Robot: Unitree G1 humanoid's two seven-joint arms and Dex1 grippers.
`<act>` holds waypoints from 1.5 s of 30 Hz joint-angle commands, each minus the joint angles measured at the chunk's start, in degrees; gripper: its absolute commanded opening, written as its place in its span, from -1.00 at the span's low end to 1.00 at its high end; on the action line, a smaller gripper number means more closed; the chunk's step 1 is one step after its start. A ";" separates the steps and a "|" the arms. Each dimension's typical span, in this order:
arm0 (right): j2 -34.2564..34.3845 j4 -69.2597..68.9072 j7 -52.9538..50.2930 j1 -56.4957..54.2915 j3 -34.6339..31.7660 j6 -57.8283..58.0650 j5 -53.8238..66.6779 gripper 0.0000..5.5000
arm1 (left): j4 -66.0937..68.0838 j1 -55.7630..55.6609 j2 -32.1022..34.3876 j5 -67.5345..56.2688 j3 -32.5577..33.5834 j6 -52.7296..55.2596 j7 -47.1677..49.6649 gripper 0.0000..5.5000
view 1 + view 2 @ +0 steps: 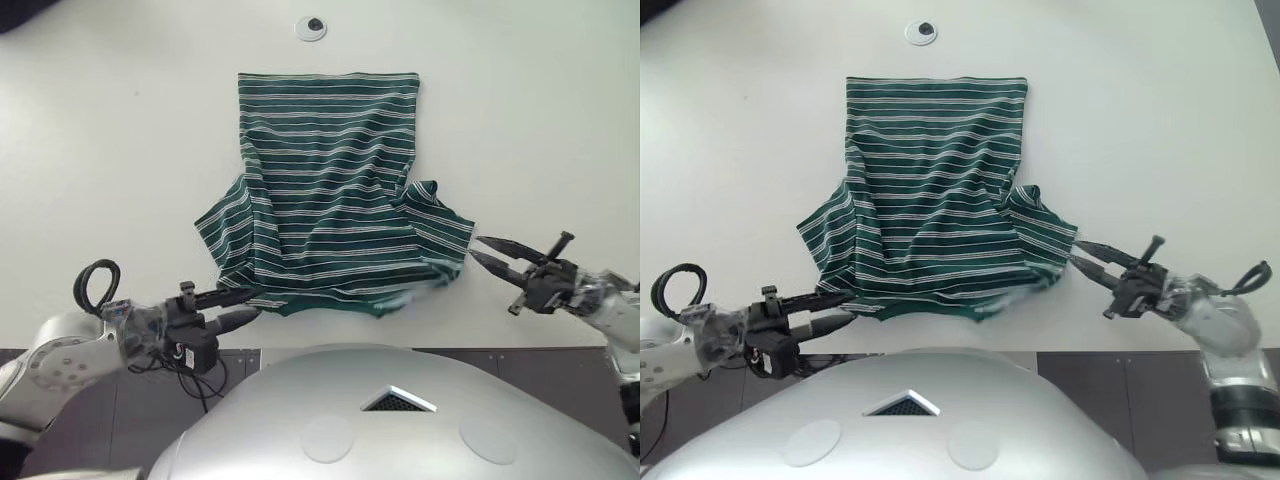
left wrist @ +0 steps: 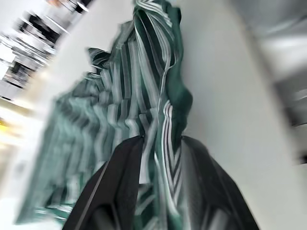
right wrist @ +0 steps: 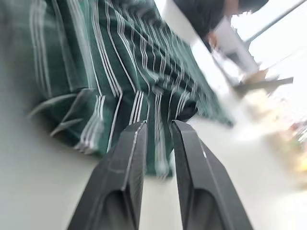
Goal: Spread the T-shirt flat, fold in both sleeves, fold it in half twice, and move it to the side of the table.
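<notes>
A white table [image 1: 120, 150] fills the scene, with a small round disc [image 1: 311, 28] set in it at the far side. The green-and-white striped T-shirt [image 1: 330, 190] lies in the middle of the table. Its straight edge is at the far end, just short of the disc, and its rumpled end lies along the near edge. One sleeve [image 1: 440, 225] splays out to the robot's right and the other sleeve [image 1: 225, 225] to its left. The left gripper [image 1: 248, 305] sits low at the shirt's near-left corner. In the left wrist view a bunched fold of striped cloth runs between its two dark fingers [image 2: 120, 167], which are closed on the fabric. The right gripper [image 1: 480, 250] hovers just beside the right sleeve's outer edge, with its fingers [image 3: 129, 158] a little apart and nothing between them — the cloth lies just beyond their tips.
</notes>
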 commanded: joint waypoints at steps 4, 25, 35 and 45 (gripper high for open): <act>-5.31 -13.48 12.32 -4.27 -5.33 25.10 26.14 -0.66 | -3.62 -4.68 -0.43 -19.62 6.50 8.85 -7.62 -0.51; -2.18 2.63 4.20 -15.60 8.62 27.22 -16.03 -0.66 | 23.14 -21.10 -5.36 16.99 -3.02 20.24 6.11 -0.51; -1.54 -4.87 4.99 -10.65 8.60 27.31 -11.21 -0.66 | 18.60 -26.84 -16.06 -4.25 8.56 33.06 6.33 -0.51; -1.13 -8.27 4.16 -9.80 7.32 28.49 -10.89 -0.64 | 19.93 -22.76 -23.11 -30.24 13.54 62.90 -3.09 -0.24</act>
